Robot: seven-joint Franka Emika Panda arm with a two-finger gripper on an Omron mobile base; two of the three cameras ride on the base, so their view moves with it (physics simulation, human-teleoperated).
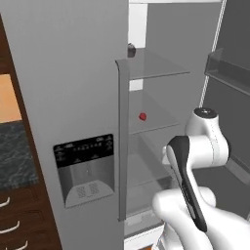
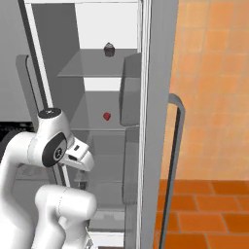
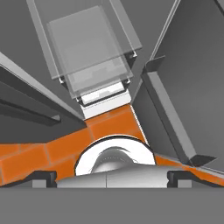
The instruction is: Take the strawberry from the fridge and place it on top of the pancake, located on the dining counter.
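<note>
Left base view: fridge (image 1: 73,97) (door open) shelves the strawberry (image 1: 142,116).

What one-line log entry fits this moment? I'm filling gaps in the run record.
phase: pre-reach | fridge: right door open | strawberry: on middle glass shelf, untouched | gripper: open, empty, pointing down at floor

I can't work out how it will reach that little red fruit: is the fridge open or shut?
Half open. The fridge has its right door swung aside, baring glass shelves with the strawberry on one; the left door looks shut.
</note>
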